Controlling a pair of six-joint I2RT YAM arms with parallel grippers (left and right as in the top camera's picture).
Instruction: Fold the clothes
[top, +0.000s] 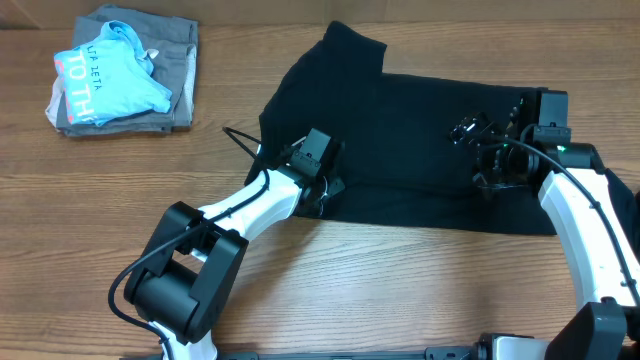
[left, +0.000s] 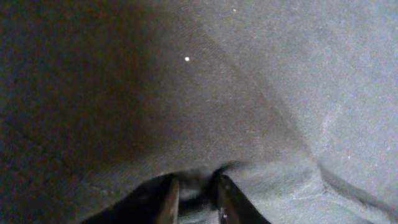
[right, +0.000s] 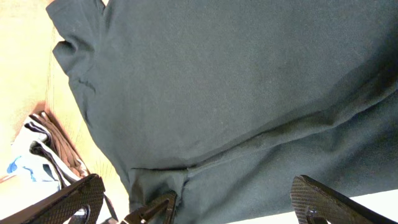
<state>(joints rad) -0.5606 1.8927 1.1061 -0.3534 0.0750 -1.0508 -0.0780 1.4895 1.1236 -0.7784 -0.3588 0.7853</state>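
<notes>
The black T-shirt (top: 420, 130) lay spread flat across the middle and right of the worktop (top: 400, 290), one sleeve pointing to the top of the frame. It looked light, limp and prone to bunching, so I'd have taken it by a hem or corner and lifted both sides together. The left arm's fingers (left: 169, 202) were drawn close at its lower left edge, nipping a pucker of cloth. The right arm's fingers (right: 68, 202) stood wide apart above its right side, holding nothing.

Overhead: bright, even. Left wrist cam: dim, grainy, black shirt (left: 261, 93) darkest at 9 o'clock. Right wrist: table (right: 25, 81) washed out at 10 o'clock.
</notes>
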